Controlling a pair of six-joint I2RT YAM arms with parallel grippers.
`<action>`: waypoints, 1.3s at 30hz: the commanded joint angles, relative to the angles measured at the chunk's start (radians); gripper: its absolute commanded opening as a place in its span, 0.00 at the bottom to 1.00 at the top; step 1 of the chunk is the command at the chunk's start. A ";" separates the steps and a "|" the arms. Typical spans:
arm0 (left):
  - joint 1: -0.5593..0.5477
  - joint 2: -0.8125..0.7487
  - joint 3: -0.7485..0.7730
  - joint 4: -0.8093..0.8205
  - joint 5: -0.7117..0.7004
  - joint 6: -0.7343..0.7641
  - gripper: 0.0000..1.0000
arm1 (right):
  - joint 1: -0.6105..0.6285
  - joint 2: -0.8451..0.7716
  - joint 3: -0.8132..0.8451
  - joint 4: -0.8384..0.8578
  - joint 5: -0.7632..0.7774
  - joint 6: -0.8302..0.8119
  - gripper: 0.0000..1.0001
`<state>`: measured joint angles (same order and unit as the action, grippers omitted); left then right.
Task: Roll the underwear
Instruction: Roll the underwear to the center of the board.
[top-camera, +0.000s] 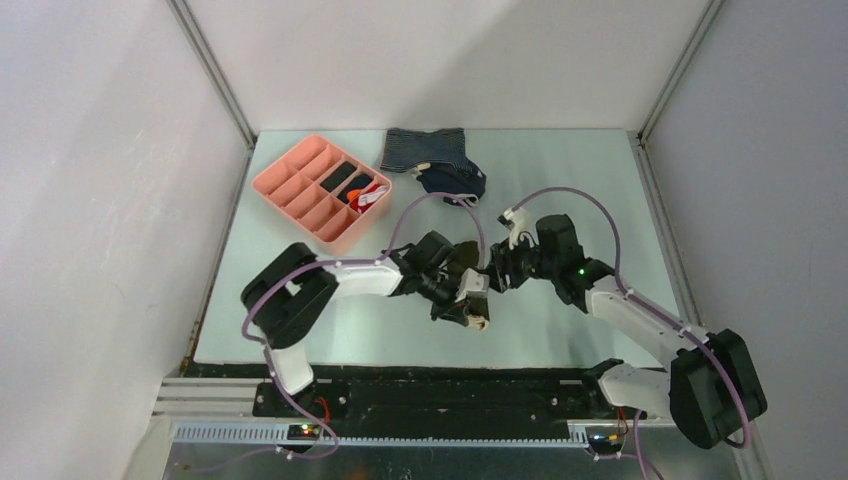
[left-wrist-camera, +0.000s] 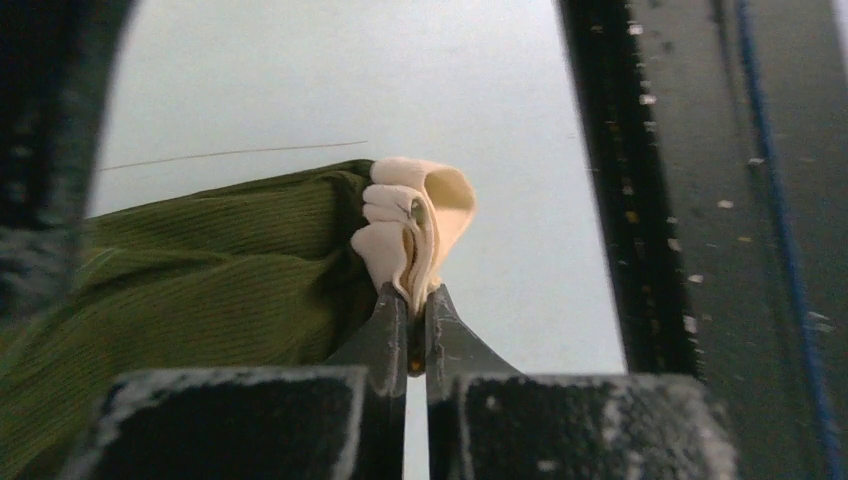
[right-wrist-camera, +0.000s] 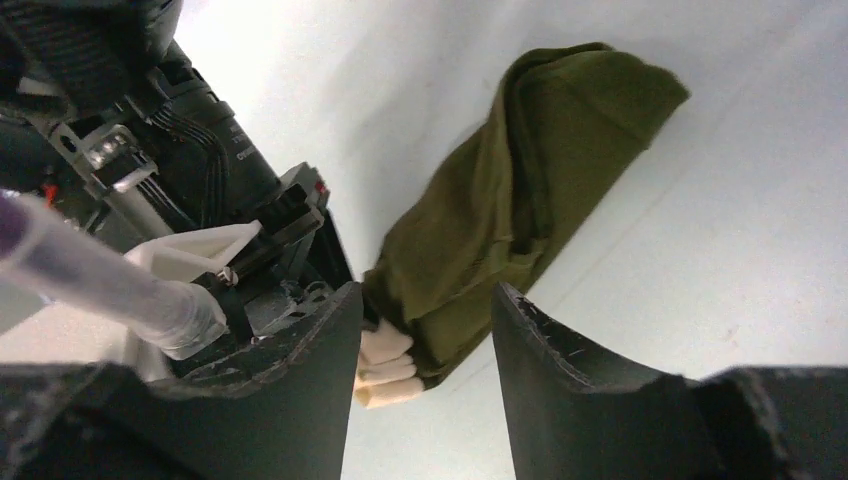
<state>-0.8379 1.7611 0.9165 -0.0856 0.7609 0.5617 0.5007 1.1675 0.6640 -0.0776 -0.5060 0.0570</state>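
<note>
The olive-green underwear (left-wrist-camera: 220, 260) lies folded on the table. It has a cream band (left-wrist-camera: 420, 215) at one end. My left gripper (left-wrist-camera: 415, 295) is shut on that cream band. My right gripper (right-wrist-camera: 425, 292) is open, with its jaws in the air above the underwear (right-wrist-camera: 530, 150), not pinching it. In the top view the two grippers, left (top-camera: 470, 305) and right (top-camera: 500, 270), meet and hide most of the cloth (top-camera: 462, 258).
A pink compartment tray (top-camera: 345, 238) with small items stands at the back left. A blue-grey striped garment (top-camera: 420, 148) and a navy garment (top-camera: 455, 182) lie at the back middle. The black rail (left-wrist-camera: 620, 200) of the table's near edge is close to the left gripper.
</note>
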 joint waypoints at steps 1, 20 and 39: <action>0.060 0.115 0.117 -0.221 0.163 -0.150 0.00 | 0.022 -0.069 -0.030 -0.072 -0.107 -0.168 0.53; 0.158 0.284 0.262 -0.201 0.260 -0.429 0.00 | -0.030 -0.312 -0.179 -0.142 -0.175 -0.655 0.56; 0.151 0.535 0.585 -0.401 0.338 -0.711 0.00 | 0.262 -0.219 -0.319 0.056 0.018 -1.057 0.50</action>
<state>-0.6857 2.2688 1.4940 -0.5102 1.1275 -0.0574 0.7536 0.9287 0.3691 -0.1287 -0.5610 -0.9234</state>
